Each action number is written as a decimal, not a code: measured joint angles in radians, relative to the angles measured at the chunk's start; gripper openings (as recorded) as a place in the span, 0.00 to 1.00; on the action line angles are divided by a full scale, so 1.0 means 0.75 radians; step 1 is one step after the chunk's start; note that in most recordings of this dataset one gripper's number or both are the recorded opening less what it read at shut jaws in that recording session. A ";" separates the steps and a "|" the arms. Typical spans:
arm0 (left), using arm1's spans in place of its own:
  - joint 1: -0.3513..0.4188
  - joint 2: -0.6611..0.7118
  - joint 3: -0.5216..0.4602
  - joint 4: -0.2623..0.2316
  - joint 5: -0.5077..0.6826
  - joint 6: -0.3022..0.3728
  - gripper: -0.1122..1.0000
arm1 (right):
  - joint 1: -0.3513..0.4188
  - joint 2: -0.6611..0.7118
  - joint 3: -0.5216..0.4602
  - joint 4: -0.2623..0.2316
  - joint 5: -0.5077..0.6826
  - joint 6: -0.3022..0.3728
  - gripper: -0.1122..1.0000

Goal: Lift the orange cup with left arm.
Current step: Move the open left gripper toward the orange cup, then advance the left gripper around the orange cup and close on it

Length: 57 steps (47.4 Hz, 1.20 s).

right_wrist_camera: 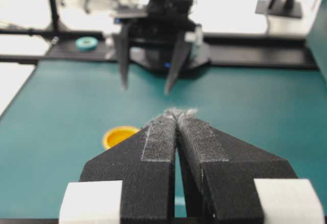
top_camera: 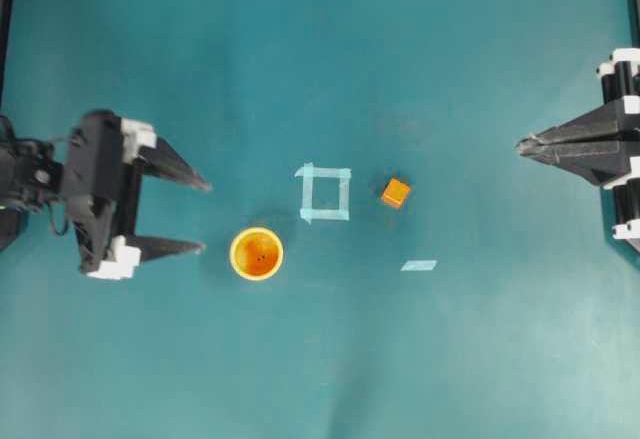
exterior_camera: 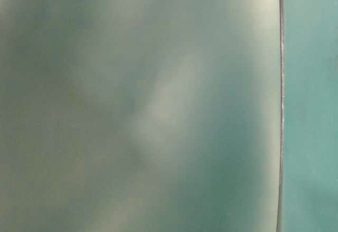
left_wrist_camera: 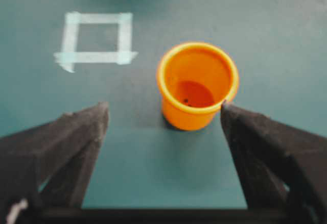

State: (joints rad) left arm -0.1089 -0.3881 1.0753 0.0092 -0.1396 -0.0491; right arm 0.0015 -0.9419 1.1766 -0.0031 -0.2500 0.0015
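Left black hand with white accents (top_camera: 205, 217): two pointed fingers spread wide, nothing between them, gripping nothing. In the left wrist view the right-side fingertip (left_wrist_camera: 228, 113) sits just beside the rim of the small round orange plastic cup with a lighter yellow rim (left_wrist_camera: 197, 83); whether it touches cannot be told. The other fingertip is well apart from the cup.

Overhead: the cup (top_camera: 257, 253) stands on the teal table (top_camera: 320, 359), just ahead of the lower fingertip of the left hand and off the centre line of the gap between the fingers. It lies near the pale tape square outline (top_camera: 325, 193), below and left of it.

Cup stands upright, mouth open upward, long axis vertical; dark specks inside on the bottom.

Small orange cube (top_camera: 395, 193) sits right of the tape square, apart from the cup.

Right black hand (top_camera: 522, 145): fingers pressed together, holding nothing, at the right edge, well apart from everything.

Table-level view: blurred, nothing readable.
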 measured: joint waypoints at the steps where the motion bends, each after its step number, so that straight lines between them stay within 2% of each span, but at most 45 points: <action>1: -0.004 0.014 -0.006 0.000 0.000 -0.002 0.87 | 0.000 0.002 -0.002 0.000 0.002 -0.002 0.10; 11: -0.014 0.125 -0.025 0.000 -0.012 -0.053 0.87 | 0.000 0.002 -0.004 0.000 0.002 0.000 0.10; 29: -0.018 0.354 -0.041 0.000 -0.125 -0.160 0.87 | 0.000 0.002 -0.004 0.000 0.008 0.000 0.10; 44: -0.078 0.470 -0.102 0.000 -0.223 -0.162 0.87 | 0.000 0.002 -0.012 0.000 0.016 0.002 0.10; 57: -0.086 0.579 -0.145 0.000 -0.266 -0.168 0.87 | 0.000 0.000 -0.014 0.000 0.022 0.002 0.10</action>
State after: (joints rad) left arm -0.1733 0.0460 0.9664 0.0092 -0.3390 -0.1749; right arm 0.0015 -0.9419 1.1658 -0.0031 -0.2332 0.0031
